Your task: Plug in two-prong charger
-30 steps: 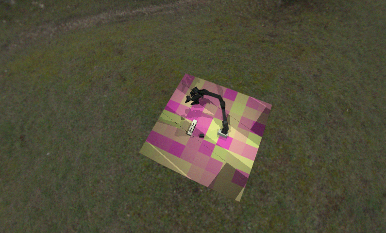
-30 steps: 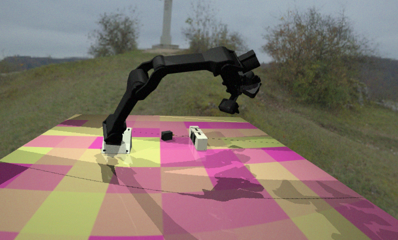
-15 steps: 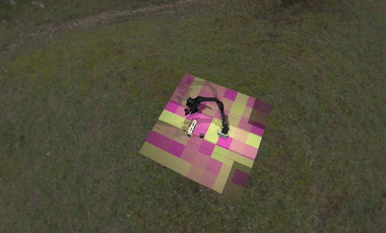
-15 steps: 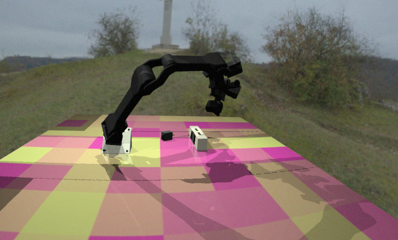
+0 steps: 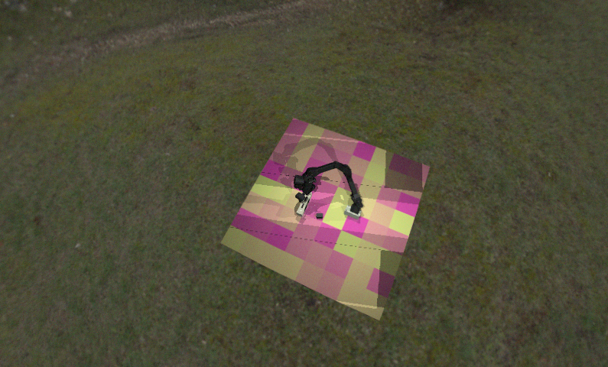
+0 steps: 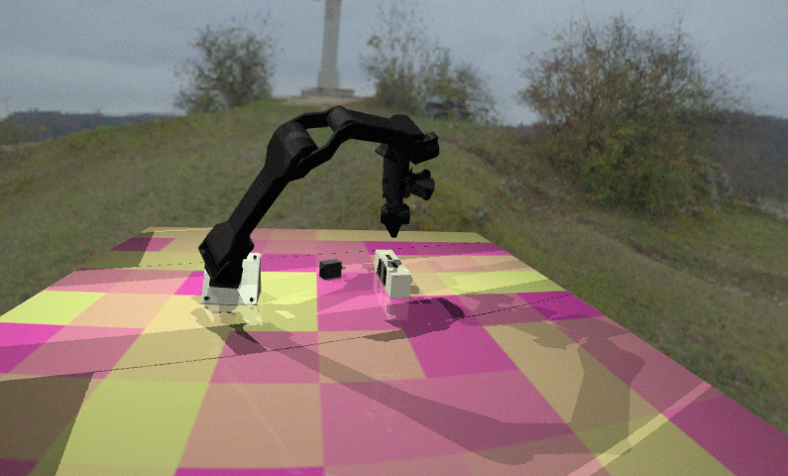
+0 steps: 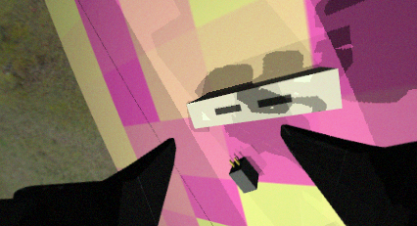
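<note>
The small black two-prong charger (image 7: 244, 174) (image 6: 330, 268) (image 5: 318, 215) lies on the patchwork mat, its gold prongs pointing toward the power strip. The white power strip (image 7: 266, 105) (image 6: 393, 274) (image 5: 301, 206) lies on the mat with two dark outlet slots on its top face. My gripper (image 7: 227, 136) (image 6: 393, 229) (image 5: 303, 195) is open and empty. It points down and hangs above the strip. In the wrist view the charger shows between the two black fingers, below the strip.
The arm's white base (image 6: 233, 282) (image 5: 353, 211) stands on the pink and yellow patchwork mat (image 6: 386, 383) (image 5: 343, 267). Grass surrounds the mat on all sides.
</note>
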Motion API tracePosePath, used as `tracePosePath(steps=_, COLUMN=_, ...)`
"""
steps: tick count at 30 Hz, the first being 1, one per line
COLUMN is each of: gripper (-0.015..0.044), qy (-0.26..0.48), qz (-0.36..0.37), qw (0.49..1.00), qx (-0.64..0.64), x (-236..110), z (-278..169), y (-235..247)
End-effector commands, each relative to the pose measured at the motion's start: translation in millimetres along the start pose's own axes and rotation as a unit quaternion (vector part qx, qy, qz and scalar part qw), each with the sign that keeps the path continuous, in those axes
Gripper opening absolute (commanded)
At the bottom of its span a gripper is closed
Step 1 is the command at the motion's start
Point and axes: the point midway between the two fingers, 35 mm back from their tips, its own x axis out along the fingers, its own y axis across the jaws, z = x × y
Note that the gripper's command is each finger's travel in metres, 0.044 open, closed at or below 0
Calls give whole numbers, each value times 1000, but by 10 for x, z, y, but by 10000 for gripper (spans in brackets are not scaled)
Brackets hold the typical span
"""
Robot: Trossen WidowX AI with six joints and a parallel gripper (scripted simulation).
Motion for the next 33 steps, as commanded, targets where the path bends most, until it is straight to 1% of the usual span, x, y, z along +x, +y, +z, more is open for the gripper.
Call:
tracePosePath(steps=1, gripper=440, qy=21, qz=-32, qw=998, qx=-45, x=146, z=-237, y=47)
tracePosePath(steps=11, gripper=440, qy=71, qz=-112, qw=977, qx=-164, x=456, z=-854, y=94)
tracePosePath(steps=22, gripper=440, qy=115, qz=-196, qw=932, qx=-282, x=680, z=-1454, y=-13)
tracePosePath(steps=25, gripper=440, qy=120, qz=-206, qw=925, qx=-295, x=701, z=-1541, y=-35)
tracePosePath(steps=33, gripper=440, qy=120, qz=-207, qw=925, qx=-296, x=761, z=-1552, y=-62)
